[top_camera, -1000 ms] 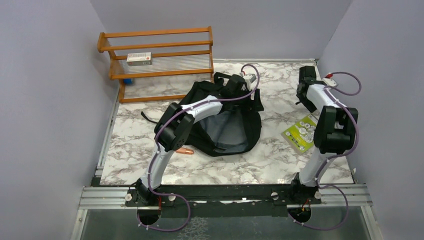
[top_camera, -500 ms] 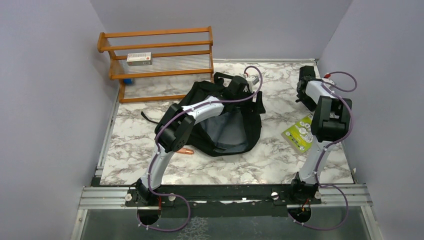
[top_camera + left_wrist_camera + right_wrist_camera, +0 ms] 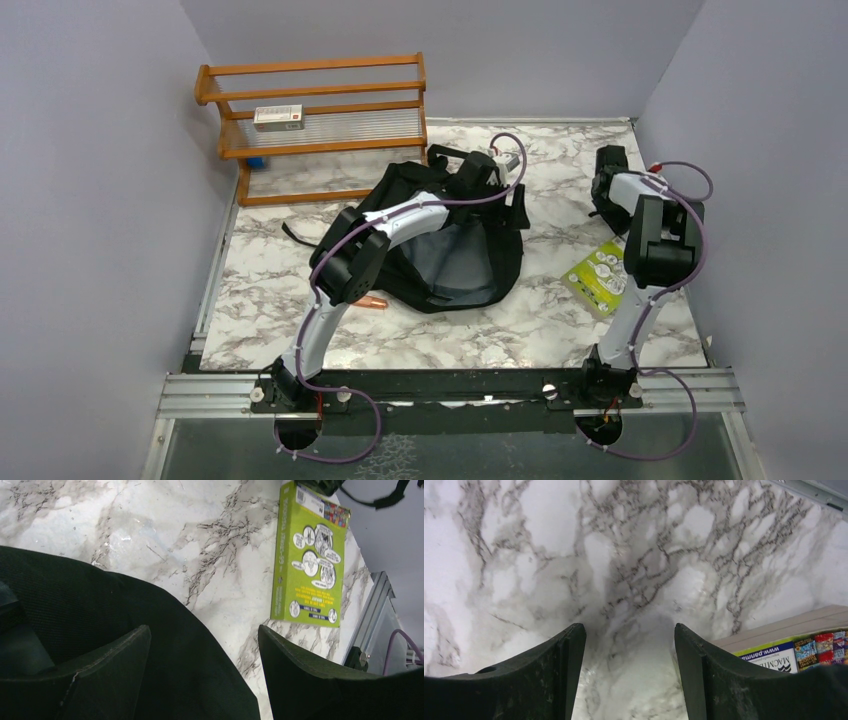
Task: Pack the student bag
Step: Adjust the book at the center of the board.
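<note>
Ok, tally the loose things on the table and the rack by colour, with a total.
Black: 1, the student bag
Green: 1, the book
White: 1, the small box on the wooden rack
Copper-pink: 1, a copper-pink item by the bag
Blue: 1, a blue item low in the rack
Total: 5

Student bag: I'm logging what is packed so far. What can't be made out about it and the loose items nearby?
Student bag inside, top view: the left arm crosses it; contents cannot be told.
Copper-coloured item at its near edge: too small, partly under that arm.
Box on the rack: print too small.
Green book: right arm covers one end; right wrist view cuts it off.
</note>
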Robot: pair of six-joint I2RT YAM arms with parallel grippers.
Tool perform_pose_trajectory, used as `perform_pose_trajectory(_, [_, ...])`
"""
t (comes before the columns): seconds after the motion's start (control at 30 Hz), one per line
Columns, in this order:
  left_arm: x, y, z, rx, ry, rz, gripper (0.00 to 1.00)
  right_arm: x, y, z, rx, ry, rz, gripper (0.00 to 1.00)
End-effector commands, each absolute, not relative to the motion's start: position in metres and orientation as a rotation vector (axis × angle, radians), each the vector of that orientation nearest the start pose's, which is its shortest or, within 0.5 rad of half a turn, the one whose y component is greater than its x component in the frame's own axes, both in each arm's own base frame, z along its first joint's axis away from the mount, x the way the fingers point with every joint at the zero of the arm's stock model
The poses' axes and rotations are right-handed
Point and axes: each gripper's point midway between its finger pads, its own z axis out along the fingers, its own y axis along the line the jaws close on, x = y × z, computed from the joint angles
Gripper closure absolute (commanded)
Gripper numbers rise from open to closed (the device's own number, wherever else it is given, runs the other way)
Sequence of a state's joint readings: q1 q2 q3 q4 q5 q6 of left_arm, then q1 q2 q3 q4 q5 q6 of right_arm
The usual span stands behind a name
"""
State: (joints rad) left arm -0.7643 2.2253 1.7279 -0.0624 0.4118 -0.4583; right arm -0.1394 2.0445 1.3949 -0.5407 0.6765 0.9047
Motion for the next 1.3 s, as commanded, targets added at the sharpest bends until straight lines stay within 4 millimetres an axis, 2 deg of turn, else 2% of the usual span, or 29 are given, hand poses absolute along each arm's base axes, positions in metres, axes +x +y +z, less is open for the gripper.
perform_pose_trajectory(0.0, [0.369, -0.486, 0.14, 0.658, 2.148, -1.148, 0.21, 0.367, -0.115, -0.013, 1.422, 2.268, -0.555, 0.31])
perform_pose_trajectory(0.07, [0.37, -0.486, 0.14, 0.659, 2.147, -1.141, 0.21, 0.357, -0.102, -0.017, 1.406, 2.315, -0.488, 0.31])
perform_pose_trajectory(0.2, [0.371, -0.484, 0.136, 0.66, 2.155, -1.128, 0.21, 0.346, -0.079, -0.012, 1.323, 2.365, -0.405, 0.31])
perform_pose_trajectory(0.33, [0.37, -0.484, 0.134, 0.66, 2.159, -1.128, 0.2, 0.35, -0.042, -0.002, 1.202, 2.422, -0.231, 0.32])
perform_pose_trajectory(0.4, [0.369, -0.483, 0.133, 0.663, 2.16, -1.127, 0.2, 0.351, -0.035, 0.009, 1.172, 2.392, -0.208, 0.32])
perform_pose_trajectory(0.5, [0.368, -0.481, 0.134, 0.667, 2.157, -1.123, 0.2, 0.345, -0.043, 0.031, 1.228, 2.278, -0.238, 0.31])
perform_pose_trajectory(0.67, [0.364, -0.478, 0.135, 0.677, 2.154, -1.125, 0.2, 0.303, -0.077, 0.062, 1.429, 2.061, -0.482, 0.27])
perform_pose_trajectory(0.8, [0.361, -0.478, 0.135, 0.692, 2.154, -1.136, 0.2, 0.257, -0.087, 0.065, 1.548, 2.002, -0.628, 0.24])
perform_pose_trajectory(0.97, [0.357, -0.476, 0.134, 0.704, 2.159, -1.143, 0.2, 0.213, -0.084, 0.051, 1.656, 1.991, -0.654, 0.23])
perform_pose_trajectory(1.13, [0.352, -0.476, 0.131, 0.704, 2.17, -1.157, 0.2, 0.185, -0.083, 0.045, 1.736, 1.918, -0.588, 0.23])
perform_pose_trajectory(1.27, [0.349, -0.477, 0.13, 0.708, 2.175, -1.162, 0.2, 0.172, -0.091, 0.048, 1.765, 1.853, -0.562, 0.22])
